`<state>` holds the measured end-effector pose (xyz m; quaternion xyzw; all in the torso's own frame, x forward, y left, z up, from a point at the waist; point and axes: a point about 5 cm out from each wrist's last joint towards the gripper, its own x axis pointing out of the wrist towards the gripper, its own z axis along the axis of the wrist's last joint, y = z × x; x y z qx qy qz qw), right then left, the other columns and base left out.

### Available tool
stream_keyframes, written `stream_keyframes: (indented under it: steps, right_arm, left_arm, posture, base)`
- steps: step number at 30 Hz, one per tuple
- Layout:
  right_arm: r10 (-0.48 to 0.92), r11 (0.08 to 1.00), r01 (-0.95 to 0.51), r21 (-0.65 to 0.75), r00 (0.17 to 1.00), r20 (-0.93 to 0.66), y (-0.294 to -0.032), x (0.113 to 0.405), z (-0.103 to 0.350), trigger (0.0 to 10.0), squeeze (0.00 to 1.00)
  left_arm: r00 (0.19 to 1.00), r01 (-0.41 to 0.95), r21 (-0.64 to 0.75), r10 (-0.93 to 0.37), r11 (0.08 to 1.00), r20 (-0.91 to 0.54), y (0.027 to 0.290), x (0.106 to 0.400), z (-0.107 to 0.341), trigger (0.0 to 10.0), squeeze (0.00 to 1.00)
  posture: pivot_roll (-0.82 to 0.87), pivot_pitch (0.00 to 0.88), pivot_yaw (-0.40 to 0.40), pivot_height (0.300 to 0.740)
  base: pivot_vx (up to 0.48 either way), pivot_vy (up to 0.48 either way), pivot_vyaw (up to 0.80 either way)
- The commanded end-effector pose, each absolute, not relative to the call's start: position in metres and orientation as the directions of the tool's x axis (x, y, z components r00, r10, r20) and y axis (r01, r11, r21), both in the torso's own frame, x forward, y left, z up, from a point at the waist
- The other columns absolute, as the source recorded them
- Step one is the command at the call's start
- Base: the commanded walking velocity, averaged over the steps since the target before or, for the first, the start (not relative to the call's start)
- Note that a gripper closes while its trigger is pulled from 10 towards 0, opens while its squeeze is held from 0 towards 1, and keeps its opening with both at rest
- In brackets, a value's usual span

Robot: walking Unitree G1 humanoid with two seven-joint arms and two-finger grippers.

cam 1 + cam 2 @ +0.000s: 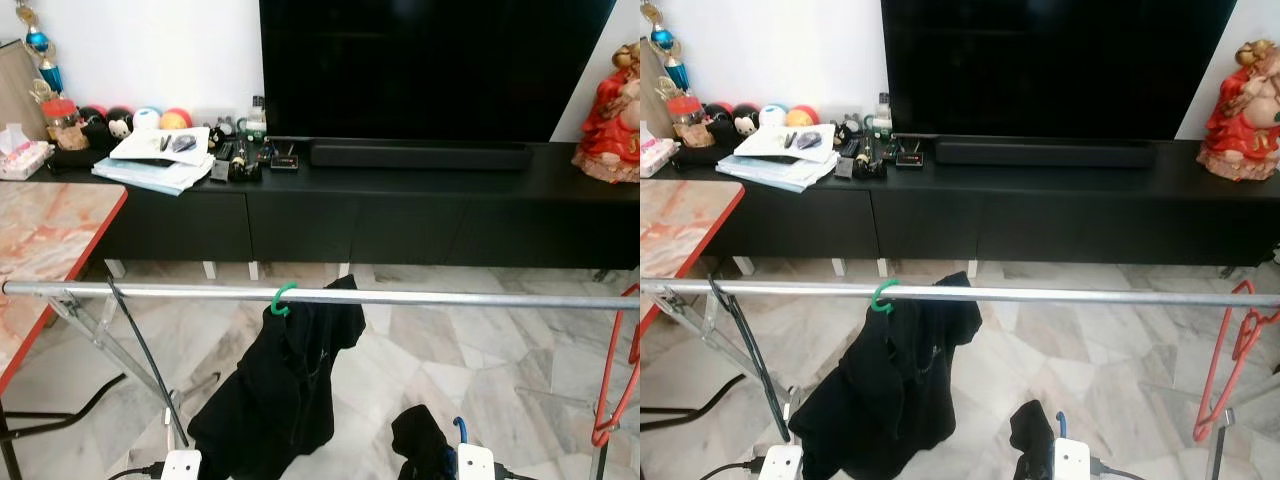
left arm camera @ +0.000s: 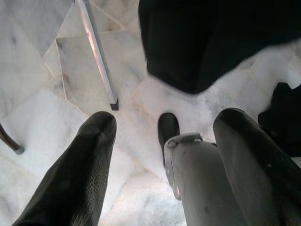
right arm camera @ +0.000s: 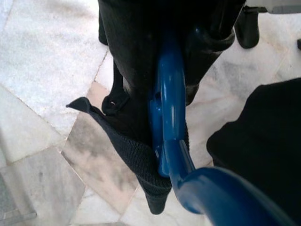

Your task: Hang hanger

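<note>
Far left, a marble-topped table with a red edge [image 1: 40,240] stood beside the black TV console [image 1: 400,215], whose left end carried papers [image 1: 160,160], small toys and clutter; a large dark television [image 1: 430,65] and a soundbar [image 1: 420,155] sat mid-console, and a red figurine [image 1: 608,115] stood at its right end. A metal rail [image 1: 450,298] ran horizontally across the foreground over the pale marble floor [image 1: 480,370], on angled legs at the left. The left gripper [image 2: 162,141] was low, near the bottom edge of the head views; in its wrist view both black fingers [image 2: 82,169] were spread wide with nothing between them, pointing down at the floor near a rack leg foot [image 2: 113,101]. Left of the rail's centre, a green hanger hook [image 1: 283,298] was over the rail, with a black garment [image 1: 280,390] draped below it. Right of that, low in the frame, the blue hanger [image 3: 171,132] carried a second dark garment [image 3: 136,89] and was held up at the right gripper, below the rail and not touching it. The wrist view showed the blue hanger close up, running through the cloth, but whether the right gripper's fingers clamped it could not be determined. Far right, a red hanger [image 1: 615,380] hung off the rail end.
</note>
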<state>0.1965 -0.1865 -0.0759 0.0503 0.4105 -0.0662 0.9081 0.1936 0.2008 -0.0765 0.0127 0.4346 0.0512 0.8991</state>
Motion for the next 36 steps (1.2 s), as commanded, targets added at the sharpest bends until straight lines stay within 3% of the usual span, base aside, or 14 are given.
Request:
stream_keyframes:
  steps: [1, 36]
  right_arm:
    - [-0.074, 0.983, 0.175, 0.059, 0.664, -0.744, -0.1818, 0.1978, -0.0755, 10.0, 0.0]
    - [-0.085, 0.98, 0.188, 0.058, 0.672, -0.735, -0.1838, 0.1985, -0.0746, 10.0, 0.0]
  left_arm:
    - [0.594, -0.096, 0.065, 0.109, 0.993, -0.797, 0.2038, 0.1873, -0.0795, 10.0, 0.0]
    - [0.595, -0.092, 0.062, 0.105, 0.994, -0.797, 0.2032, 0.1872, -0.0797, 10.0, 0.0]
  posture:
    - [0.09, 0.017, -0.012, 0.74]
    - [0.09, 0.001, -0.013, 0.74]
  base:
    - [-0.255, 0.0, 0.0]
    - [-0.254, 0.0, 0.0]
